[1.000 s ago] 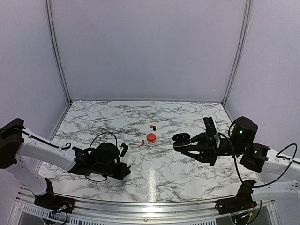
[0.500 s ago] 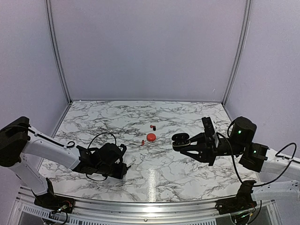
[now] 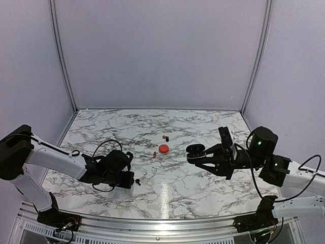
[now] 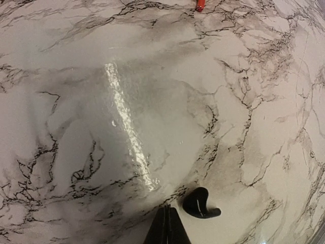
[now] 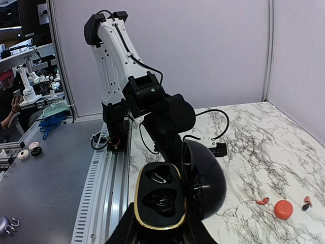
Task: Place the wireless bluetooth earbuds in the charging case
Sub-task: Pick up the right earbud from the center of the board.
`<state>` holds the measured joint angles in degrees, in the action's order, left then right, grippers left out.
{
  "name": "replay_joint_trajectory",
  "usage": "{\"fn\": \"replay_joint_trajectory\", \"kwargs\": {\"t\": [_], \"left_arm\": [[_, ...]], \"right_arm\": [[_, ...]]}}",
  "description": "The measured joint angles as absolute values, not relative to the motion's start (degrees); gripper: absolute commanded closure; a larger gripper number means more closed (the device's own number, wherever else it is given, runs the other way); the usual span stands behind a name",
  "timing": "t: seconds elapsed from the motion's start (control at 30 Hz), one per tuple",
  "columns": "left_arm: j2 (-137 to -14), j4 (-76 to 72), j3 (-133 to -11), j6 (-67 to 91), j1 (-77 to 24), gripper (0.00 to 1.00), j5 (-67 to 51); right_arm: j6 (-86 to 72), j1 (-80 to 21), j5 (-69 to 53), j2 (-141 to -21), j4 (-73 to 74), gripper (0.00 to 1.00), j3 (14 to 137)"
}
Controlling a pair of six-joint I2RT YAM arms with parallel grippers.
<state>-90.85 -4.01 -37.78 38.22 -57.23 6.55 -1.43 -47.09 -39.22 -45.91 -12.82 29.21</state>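
Left jaws: low over the desk (image 3: 203, 127) at the near left, pressed together and empty. The black earbud (image 4: 200, 205) lies loose on the marble just beside their tip, at about 2 o'clock in the wrist view, apart from them. Judgement: with the tips shut nothing can be picked; they must spread and straddle the bud first.

Right jaws: raised over the near right, pinching the black case (image 5: 161, 197) by its base. The lid is swung open and both sockets face up, toward the left arm. Judgement: it is held this way to present the sockets for loading; both look empty, though glare makes this uncertain.

Mid-desk: the red case (image 3: 163, 148) sits closed, with a red earbud (image 3: 155, 153) near it at 8 o'clock.

Farther: the far pair (image 3: 165, 138), one red piece and one black, lie near each other at 12 o'clock of the red case.

Progress: no bud seated yet.
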Motion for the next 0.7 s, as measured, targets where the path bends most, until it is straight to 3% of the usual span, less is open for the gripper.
{"fn": "replay_joint_trajectory", "kwargs": {"t": [0.27, 0.6, 0.7], "left_arm": [[-91.88, -3.60, -39.27, 35.53, -55.42, 0.96, 6.07], [-86.21, -1.48, -38.39, 34.09, -54.15, 0.61, 4.71], [-82.81, -0.78, -38.15, 33.61, -54.24, 0.55, 2.90]], "right_arm": [[-1.43, -47.09, -38.83, -46.04, -12.82, 1.00, 29.19], [-1.67, -47.09, -37.85, -46.13, -12.82, 1.00, 29.19], [-1.78, -47.09, -36.62, -46.39, -12.95, 1.00, 29.10]]}}
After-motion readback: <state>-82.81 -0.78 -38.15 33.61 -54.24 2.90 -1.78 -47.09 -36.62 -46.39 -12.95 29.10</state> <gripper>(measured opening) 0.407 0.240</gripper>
